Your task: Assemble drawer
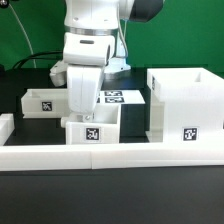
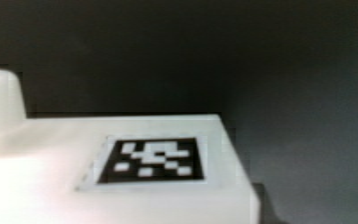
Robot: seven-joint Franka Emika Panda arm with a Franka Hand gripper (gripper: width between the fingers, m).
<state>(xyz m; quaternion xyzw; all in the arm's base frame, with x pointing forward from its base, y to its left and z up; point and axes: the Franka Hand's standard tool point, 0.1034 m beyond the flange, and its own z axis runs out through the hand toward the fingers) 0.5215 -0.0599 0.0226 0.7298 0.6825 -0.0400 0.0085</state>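
Just below the tool, I see one shallow tray on the black desk. A second tray sits beside the tool, with the box casing well apart. I cannot tell whether the tool is spread.

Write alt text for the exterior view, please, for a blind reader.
The gripper of a robot arm hangs at the front tray; a second tray lies at the exterior view's left, a tall box casing at its right, behind a white rail on a black table.
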